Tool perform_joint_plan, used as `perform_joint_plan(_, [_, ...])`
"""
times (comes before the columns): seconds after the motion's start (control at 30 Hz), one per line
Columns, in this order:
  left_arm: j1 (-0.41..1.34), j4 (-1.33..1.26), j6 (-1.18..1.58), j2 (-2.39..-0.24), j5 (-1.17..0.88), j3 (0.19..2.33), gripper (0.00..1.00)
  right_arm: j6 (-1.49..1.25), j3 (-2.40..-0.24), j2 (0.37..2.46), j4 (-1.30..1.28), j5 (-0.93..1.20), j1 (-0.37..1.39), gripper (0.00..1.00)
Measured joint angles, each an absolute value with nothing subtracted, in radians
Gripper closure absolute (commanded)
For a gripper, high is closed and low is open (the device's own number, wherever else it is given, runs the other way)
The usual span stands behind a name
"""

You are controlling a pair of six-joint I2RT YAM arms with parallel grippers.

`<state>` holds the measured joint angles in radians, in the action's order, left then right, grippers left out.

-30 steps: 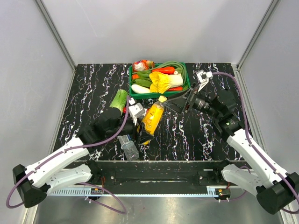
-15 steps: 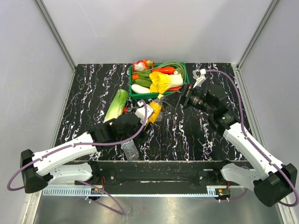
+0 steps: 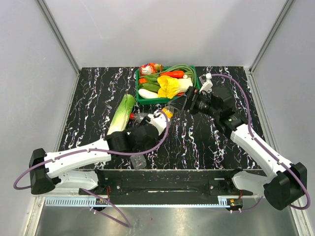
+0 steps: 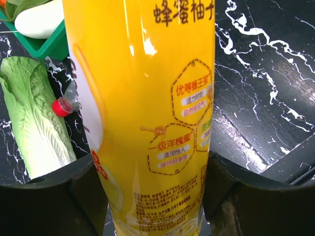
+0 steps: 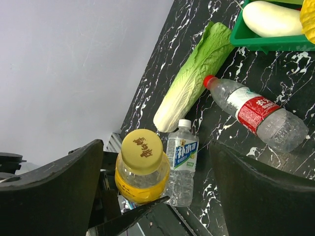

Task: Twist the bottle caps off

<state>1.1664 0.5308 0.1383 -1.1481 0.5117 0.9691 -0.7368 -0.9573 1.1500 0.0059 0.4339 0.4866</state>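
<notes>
Squarely ahead of the spread right tool (image 5: 156,162) sat the yellow cap (image 5: 141,151); the left tool (image 4: 157,196) pinched the yellow bottle (image 4: 147,98), long axis aimed at the right tool.

Lit brightly and evenly from above. Leaves only faint, soft shadows on the glossy black desk (image 3: 98,93). Throws white glare streaks on the yellow bottle (image 4: 147,123) close up in the left wrist view. Renders the near fingers (image 5: 49,196) almost black, featureless, slightly soft. Looks sharp elsewhere.
</notes>
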Motion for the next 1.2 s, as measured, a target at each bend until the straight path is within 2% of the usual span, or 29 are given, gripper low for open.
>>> perform_joint_plan(0.13, [1.18,0.533,0.138,-1.161,0.533,0.976,0.99,-0.753,-0.957,1.156,0.013,0.438,0.487,0.28])
perform_joint_plan(0.23, [1.187,0.533,0.138,-1.17,0.542,0.985,0.99,-0.769,-0.957,1.166,0.03,0.448,0.487,0.36])
perform_joint_plan(0.5, [1.2,0.534,0.139,-1.208,0.555,0.993,0.99,-0.803,-0.957,1.183,0.065,0.464,0.487,0.37])
perform_joint_plan(0.63, [1.203,0.539,0.139,-1.213,0.558,0.993,0.99,-0.81,-0.957,1.182,0.073,0.464,0.487,0.41])
perform_joint_plan(0.8, [1.205,0.542,0.146,-1.213,0.568,0.994,0.99,-0.81,-0.957,1.182,0.077,0.465,0.486,0.55])
perform_joint_plan(0.9, [1.206,0.542,0.155,-1.213,0.575,0.995,0.99,-0.811,-0.957,1.183,0.078,0.465,0.486,0.69])
perform_joint_plan(0.93, [1.206,0.542,0.156,-1.213,0.576,0.995,0.99,-0.813,-0.957,1.182,0.078,0.464,0.486,0.74])
perform_joint_plan(1.0, [1.207,0.543,0.159,-1.213,0.577,0.995,0.99,-0.815,-0.957,1.182,0.078,0.464,0.486,0.93])
perform_joint_plan(1.03, [1.207,0.543,0.16,-1.213,0.577,0.995,0.99,-0.814,-0.957,1.182,0.079,0.464,0.486,1.0])
perform_joint_plan(1.2, [1.208,0.543,0.162,-1.213,0.577,0.995,0.99,-0.812,-0.955,1.182,0.079,0.464,0.486,1.0])
